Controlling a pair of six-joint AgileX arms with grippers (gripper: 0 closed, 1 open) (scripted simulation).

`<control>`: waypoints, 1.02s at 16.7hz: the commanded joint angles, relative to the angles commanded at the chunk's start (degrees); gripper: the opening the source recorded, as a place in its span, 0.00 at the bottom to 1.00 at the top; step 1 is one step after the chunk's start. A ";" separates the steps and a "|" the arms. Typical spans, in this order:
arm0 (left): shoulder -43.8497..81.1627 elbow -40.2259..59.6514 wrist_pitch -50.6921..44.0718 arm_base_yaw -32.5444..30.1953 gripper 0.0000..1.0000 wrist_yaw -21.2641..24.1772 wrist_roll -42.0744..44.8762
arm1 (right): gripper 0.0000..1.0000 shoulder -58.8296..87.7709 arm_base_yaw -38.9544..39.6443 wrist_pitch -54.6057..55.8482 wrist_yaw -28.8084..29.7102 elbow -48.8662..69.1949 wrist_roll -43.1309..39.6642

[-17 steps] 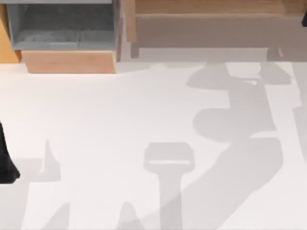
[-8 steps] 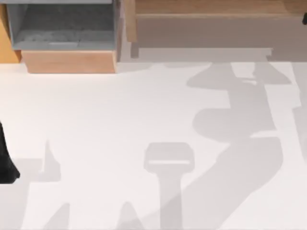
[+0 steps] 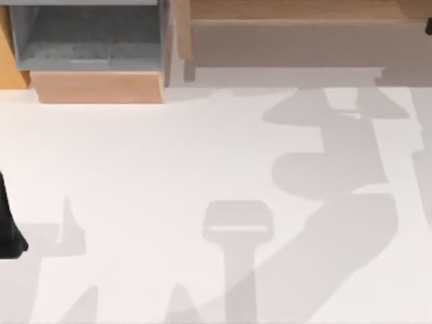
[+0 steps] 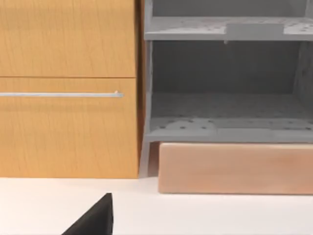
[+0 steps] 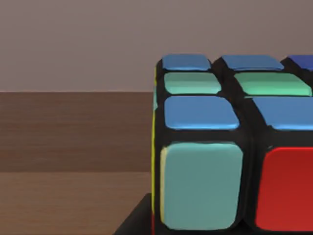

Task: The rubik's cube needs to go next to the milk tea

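The rubik's cube (image 5: 230,147) looms very close in the right wrist view, with black edges and blue, green, teal and red squares. It stands in front of a brown wooden surface (image 5: 73,147) and a plain wall. A black part of my right gripper (image 5: 134,223) shows just beside the cube's lower corner. A black sliver of my right arm (image 3: 429,27) sits at the far right by the wooden shelf (image 3: 304,20). My left arm (image 3: 8,229) is parked at the table's left edge. The milk tea is out of view.
An orange cabinet with a drawer handle (image 4: 63,94) and an open grey compartment (image 4: 225,98) stands at the back left, above a pale wooden block (image 4: 234,169). The white table (image 3: 148,175) carries the arms' shadows.
The shadow under the wooden shelf at the back right has shifted slightly. The left arm has not moved.
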 joint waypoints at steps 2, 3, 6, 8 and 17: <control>0.00 0.00 0.00 0.00 1.00 0.00 0.00 | 0.00 0.00 0.00 0.00 0.00 0.00 0.00; 0.00 0.00 0.00 0.00 1.00 0.00 0.00 | 0.00 -0.10 -0.11 0.00 -0.02 -0.04 0.09; 0.00 0.00 0.00 0.00 1.00 0.00 0.00 | 0.00 -0.97 -0.11 -1.18 -0.03 0.27 0.09; 0.00 0.00 0.00 0.00 1.00 0.00 0.00 | 0.00 -1.56 -0.12 -2.02 -0.04 0.52 0.10; 0.00 0.00 0.00 0.00 1.00 0.00 0.00 | 0.00 -6.14 0.80 -10.78 0.77 3.36 1.41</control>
